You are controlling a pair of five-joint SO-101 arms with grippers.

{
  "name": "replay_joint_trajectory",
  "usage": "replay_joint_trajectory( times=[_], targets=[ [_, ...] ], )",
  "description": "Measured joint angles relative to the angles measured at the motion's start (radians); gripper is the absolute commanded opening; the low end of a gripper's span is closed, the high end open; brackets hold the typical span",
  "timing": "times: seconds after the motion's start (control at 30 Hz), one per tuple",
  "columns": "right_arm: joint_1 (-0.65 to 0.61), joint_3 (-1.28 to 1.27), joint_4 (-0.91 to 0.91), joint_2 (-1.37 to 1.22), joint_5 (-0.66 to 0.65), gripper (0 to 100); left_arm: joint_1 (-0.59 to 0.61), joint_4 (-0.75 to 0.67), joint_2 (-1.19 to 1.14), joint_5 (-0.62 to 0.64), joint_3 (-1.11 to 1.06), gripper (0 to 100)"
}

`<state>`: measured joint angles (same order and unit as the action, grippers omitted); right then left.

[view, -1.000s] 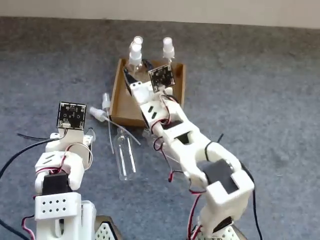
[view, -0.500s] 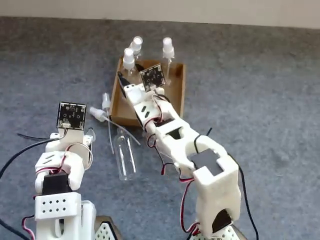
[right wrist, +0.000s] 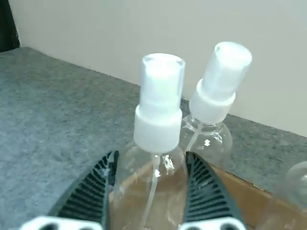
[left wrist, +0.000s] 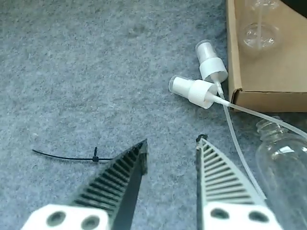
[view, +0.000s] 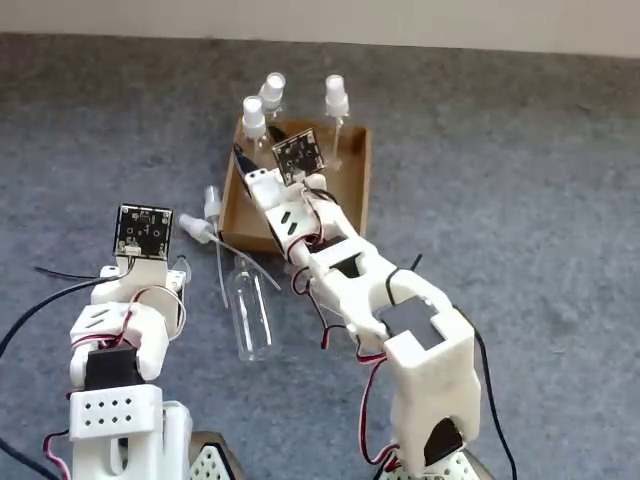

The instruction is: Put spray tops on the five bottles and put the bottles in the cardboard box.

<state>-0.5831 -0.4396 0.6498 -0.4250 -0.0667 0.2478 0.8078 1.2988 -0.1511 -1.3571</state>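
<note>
Right wrist view: a capped bottle [right wrist: 156,158] is pinched between the right jaws, seemingly over the cardboard box [right wrist: 235,201]. Light, slippery plastic is judged; the body is best gripped. Left jaws are spread.

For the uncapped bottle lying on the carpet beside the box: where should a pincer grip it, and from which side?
Probably across the middle of its body, from above. The bottle lies on its side, neck toward the cardboard box, so both rounded flanks are exposed. A loose spray top has its tube across the neck, so stay off that end. The open left pincer is nearest.
</note>
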Motion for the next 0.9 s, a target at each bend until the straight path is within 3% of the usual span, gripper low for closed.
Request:
replay_joint_trajectory(
  times=[0.73, 0.9],
  targets=[
    [0.000, 0.000, 0.000, 0.000, -0.006, 1.0, 0.000, 0.000, 0.000, 0.000, -0.017, 16],
    [0.000, 0.000, 0.000, 0.000, -0.006, 9.6, 0.000, -0.003, 0.000, 0.000, -0.017, 16]
  ],
)
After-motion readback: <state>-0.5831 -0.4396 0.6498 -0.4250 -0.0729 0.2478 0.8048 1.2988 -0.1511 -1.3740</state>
